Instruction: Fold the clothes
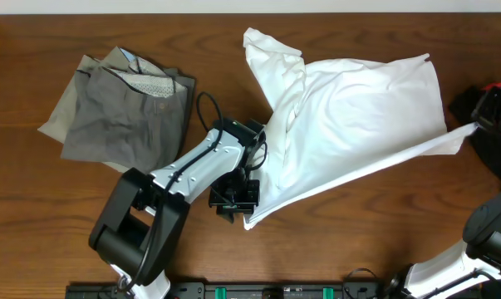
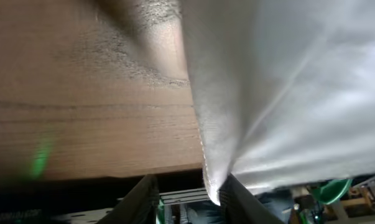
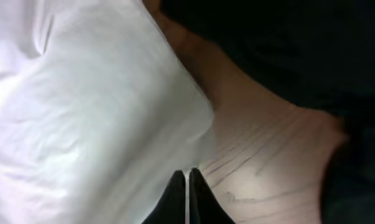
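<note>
Step in hand, as I judge it: spreading the shirt (image 1: 358,108) flat ahead of the first fold. The right gripper (image 3: 187,186) has its jaws pressed together on a thin edge of white cloth, and the rest of the shirt fills the view ahead of those jaws and to one side. At the left gripper (image 2: 188,200), a corner of the shirt narrows to a point and drops into the gap between the two fingers (image 2: 140,199), closer to one finger than the other. I cannot tell whether those jaws actually pinch it. From above, one edge runs as a straight, taut line from the left jaws to the right jaws, with the body of the shirt bunched and creased beyond that line on the table (image 1: 34,50). The trousers (image 1: 125,116) lie loosely folded, well apart from both jaws. The next move calls for opening both jaws so the cloth drops and settles without trapping a wrinkle.
</note>
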Controlling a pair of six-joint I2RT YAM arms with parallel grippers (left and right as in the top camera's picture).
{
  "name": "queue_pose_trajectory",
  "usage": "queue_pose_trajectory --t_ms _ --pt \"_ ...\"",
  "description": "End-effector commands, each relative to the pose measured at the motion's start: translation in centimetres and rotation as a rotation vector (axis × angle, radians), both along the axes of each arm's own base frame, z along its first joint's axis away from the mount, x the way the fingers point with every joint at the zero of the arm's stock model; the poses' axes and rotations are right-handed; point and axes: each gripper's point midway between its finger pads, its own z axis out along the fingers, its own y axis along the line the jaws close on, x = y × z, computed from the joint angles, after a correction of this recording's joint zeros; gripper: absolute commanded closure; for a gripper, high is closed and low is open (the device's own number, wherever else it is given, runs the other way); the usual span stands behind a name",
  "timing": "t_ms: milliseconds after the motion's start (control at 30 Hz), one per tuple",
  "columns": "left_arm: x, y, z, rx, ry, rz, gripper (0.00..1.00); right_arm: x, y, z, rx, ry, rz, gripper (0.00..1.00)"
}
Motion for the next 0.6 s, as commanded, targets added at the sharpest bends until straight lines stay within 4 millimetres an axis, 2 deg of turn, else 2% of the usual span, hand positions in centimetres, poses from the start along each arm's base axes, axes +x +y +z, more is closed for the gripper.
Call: queue_pose_trajectory --t_ms 0,33,67,100,167,233,433,567 --pt "1.3 -0.2 1.9 -0.063 -0.084 -0.057 0.62 -0.1 -0.5 -0.1 -0.019 0.011 0.002 0.77" --pt "1.8 -0.4 2.5 -0.079 -0.116 -0.064 0.61 -0.1 -0.5 -0.1 -0.019 0.011 0.002 0.64" --pt "2.4 -0.3 3.1 -0.084 -0.147 -0.067 0.60 -0.2 -0.5 -0.1 -0.019 0.012 0.002 0.56" --pt "3.1 -0.2 3.8 -0.088 -0.188 -0.075 0.57 -0.2 -0.4 -0.1 -0.018 0.013 0.001 0.53" --pt "4.3 0.0 4.9 -0.108 -0.264 -0.100 0.51 -0.2 -0.4 -0.1 -0.017 0.014 0.001 0.52" --pt "5.3 0.0 5.7 -0.128 -0.336 -0.120 0.48 -0.2 -0.4 -0.1 -0.016 0.013 0.002 0.51" --pt "6.4 -0.3 5.9 -0.142 -0.387 -0.099 0.45 0.1 0.0 -0.1 0.001 0.002 0.009 0.51" --pt "10.1 -2.5 6.1 -0.250 -0.566 -0.205 0.42 0.9 1.0 0.1 0.042 -0.033 0.031 0.51"
